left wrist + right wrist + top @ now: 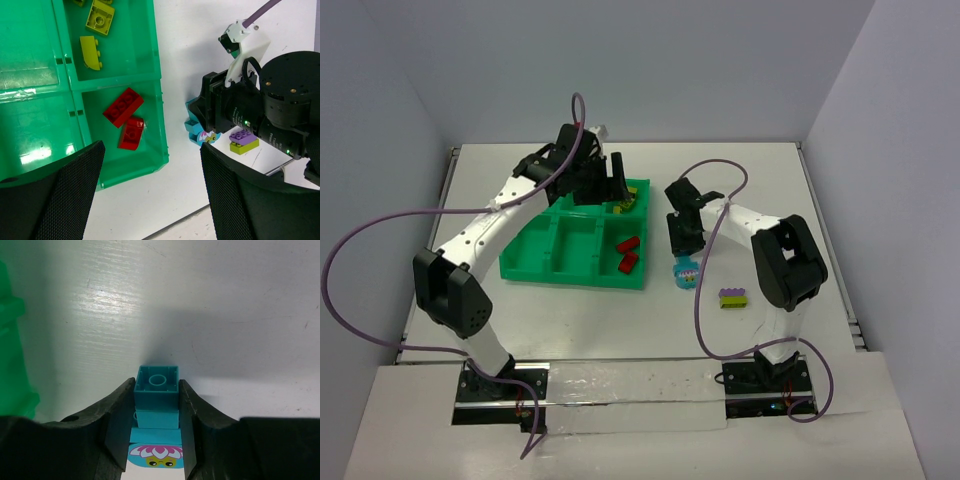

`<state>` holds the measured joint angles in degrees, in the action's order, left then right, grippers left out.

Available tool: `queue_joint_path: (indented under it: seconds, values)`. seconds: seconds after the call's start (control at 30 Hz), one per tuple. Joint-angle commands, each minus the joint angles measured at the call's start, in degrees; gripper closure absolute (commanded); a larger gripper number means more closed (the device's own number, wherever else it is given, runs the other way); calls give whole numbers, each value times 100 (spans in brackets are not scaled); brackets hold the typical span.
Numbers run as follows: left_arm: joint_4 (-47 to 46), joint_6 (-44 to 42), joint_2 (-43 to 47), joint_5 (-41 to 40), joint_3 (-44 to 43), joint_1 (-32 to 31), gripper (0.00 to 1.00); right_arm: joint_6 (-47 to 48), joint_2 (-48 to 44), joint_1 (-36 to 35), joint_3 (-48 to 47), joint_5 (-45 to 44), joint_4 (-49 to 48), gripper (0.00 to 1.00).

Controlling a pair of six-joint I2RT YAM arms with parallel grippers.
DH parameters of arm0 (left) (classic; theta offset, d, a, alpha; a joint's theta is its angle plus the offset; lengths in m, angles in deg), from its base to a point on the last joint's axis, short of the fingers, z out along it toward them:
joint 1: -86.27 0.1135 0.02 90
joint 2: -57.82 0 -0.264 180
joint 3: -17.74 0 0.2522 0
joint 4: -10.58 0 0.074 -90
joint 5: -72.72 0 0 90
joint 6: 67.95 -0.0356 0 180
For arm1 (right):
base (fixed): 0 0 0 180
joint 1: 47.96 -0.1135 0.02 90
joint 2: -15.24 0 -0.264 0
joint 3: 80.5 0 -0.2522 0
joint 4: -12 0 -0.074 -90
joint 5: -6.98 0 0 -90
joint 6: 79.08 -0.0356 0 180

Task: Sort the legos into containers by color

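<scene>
The green tray (535,262) lies left of centre. Two red bricks (628,253) lie in its front right compartment, also seen in the left wrist view (123,106). Yellow-green bricks (100,17) lie in its back right compartment. My left gripper (610,185) is open and empty above the tray's right end; its fingers (50,195) stand wide apart. My right gripper (682,250) is shut on a cyan brick stack (157,385) with a flower face, low over the table right of the tray. A purple brick on a yellow-green one (733,298) sits on the table farther right.
White walls enclose the table on the left, back and right. The tray's corner (10,340) shows left of the right gripper. The right arm's black wrist (280,100) fills the right side of the left wrist view, above the cyan stack (195,127).
</scene>
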<state>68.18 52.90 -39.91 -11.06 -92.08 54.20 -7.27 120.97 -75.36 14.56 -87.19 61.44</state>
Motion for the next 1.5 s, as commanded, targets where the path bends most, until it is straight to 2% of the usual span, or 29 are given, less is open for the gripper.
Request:
queue_joint_path:
  seconds: [0.0, 0.17, 0.3, 0.43, 0.5, 0.6, 0.67, 0.87, 1.47]
  values:
    - [-191, -16, 355, 15, 78, -1, 15, -22, -43, -40, -73, -210, 15, 100]
    - [-300, 10, 376, 162, 217, -1, 15, -122, -469, 219, -217, -231, 244, 100]
    - [-566, 151, 307, 1013, 355, 37, 14, -632, -1026, 606, -344, 56, 200, 100]
    - [-1309, 409, 349, 1998, 825, -9, 13, -1135, -1522, 898, -390, 186, -15, 100]
    - [-1931, 652, 307, 2897, 1121, 57, 11, -1444, -1722, 1004, -345, 206, -158, 100]
    - [-3022, 1238, 155, 3401, 1587, 59, 10, -1894, -1987, 1096, -248, 261, -521, 100]
    - [-3320, 1395, 72, 3543, 1671, -13, 10, -2095, -2161, 1096, -176, 348, -710, 100]
    - [-3383, 1273, -275, 3529, 1366, -263, 10, -2361, -2358, 1058, -139, 679, -891, 100]
    - [-2424, 925, -1257, 2823, 302, -396, 10, -2285, -2424, 790, -302, 970, -756, 100]
